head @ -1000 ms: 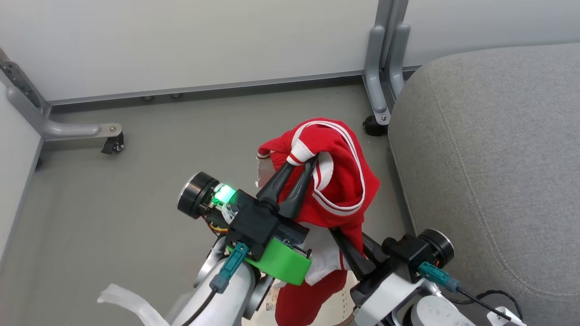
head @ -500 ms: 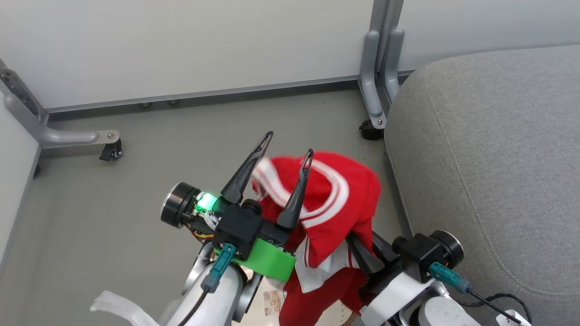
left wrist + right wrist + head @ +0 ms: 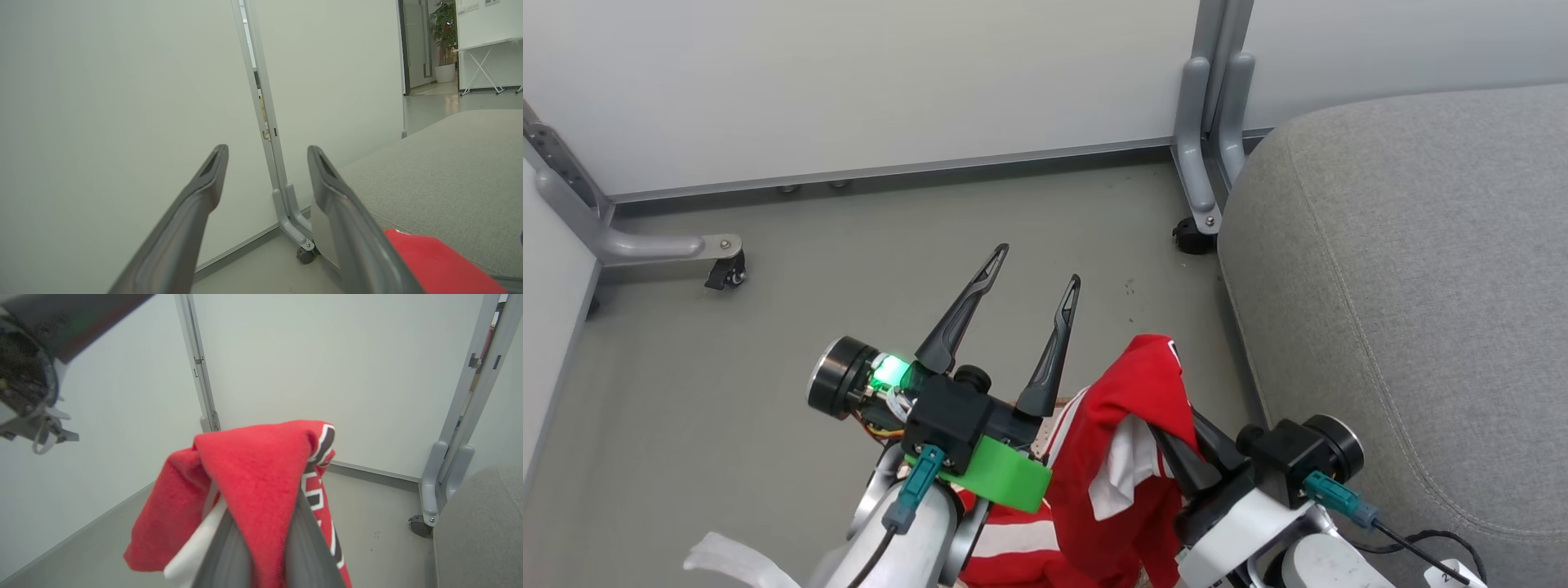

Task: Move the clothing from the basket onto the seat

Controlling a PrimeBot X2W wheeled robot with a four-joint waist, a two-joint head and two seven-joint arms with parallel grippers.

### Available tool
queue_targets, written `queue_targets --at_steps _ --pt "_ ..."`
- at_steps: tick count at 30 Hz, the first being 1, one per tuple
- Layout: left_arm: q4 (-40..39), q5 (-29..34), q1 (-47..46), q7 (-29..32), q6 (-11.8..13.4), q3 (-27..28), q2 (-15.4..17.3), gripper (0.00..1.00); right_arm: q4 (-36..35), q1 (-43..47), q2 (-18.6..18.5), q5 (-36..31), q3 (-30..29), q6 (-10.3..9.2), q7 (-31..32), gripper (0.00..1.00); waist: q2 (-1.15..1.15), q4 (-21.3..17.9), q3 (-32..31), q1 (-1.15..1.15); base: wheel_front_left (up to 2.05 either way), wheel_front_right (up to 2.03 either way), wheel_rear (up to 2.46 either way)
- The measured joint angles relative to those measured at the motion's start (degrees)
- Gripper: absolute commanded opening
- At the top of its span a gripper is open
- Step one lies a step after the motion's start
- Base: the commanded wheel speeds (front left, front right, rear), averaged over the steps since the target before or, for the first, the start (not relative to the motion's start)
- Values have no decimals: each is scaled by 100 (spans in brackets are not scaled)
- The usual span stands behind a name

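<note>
The red clothing point(image 3: 1131, 433) with white trim hangs over my right gripper point(image 3: 1188, 453), which is shut on it; in the right wrist view the clothing point(image 3: 261, 473) drapes over both fingers and hides their tips. My left gripper point(image 3: 1037, 265) stands open and empty above the floor, to the left of the clothing. In the left wrist view that left gripper point(image 3: 267, 151) frames a partition post, with a corner of red clothing point(image 3: 433, 261) at the lower right. The grey seat point(image 3: 1405, 286) lies just right of both grippers. The basket is hidden under my arms and the clothing.
White partition panels stand behind on grey metal feet with casters, one foot point(image 3: 1205, 163) close to the seat's corner and another point(image 3: 662, 245) at the left. Grey floor point(image 3: 890, 245) lies between them. A black cable point(image 3: 1421, 547) trails at the lower right.
My left gripper opened and let go of the clothing, which slid off its fingers and dropped to the right, hanging lower from the right gripper. The head view shifted slightly.
</note>
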Motion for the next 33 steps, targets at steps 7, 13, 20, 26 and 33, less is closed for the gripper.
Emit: queue_targets --at_steps 7,13,20,26,33 --pt "-23 4 41 0 1 1 -1 100 -75 0 -2 -30 -158 0 -1 0 0 3 43 0 0 0 0" --pt "-35 2 57 0 5 73 -1 100 -170 -4 -11 -63 -330 0 -1 0 0 -41 114 0 0 0 0" --pt "-25 -2 172 0 5 182 9 100 -344 -10 -20 -138 -601 0 -1 0 0 -222 210 0 0 0 0" --pt "-14 44 201 -2 4 300 88 100 -660 -53 -12 -236 -977 0 -1 0 0 -580 387 0 0 0 0" --pt "47 60 233 -3 -2 370 175 100 -1009 -76 116 -297 -1340 0 0 0 0 -1121 613 0 0 0 0"
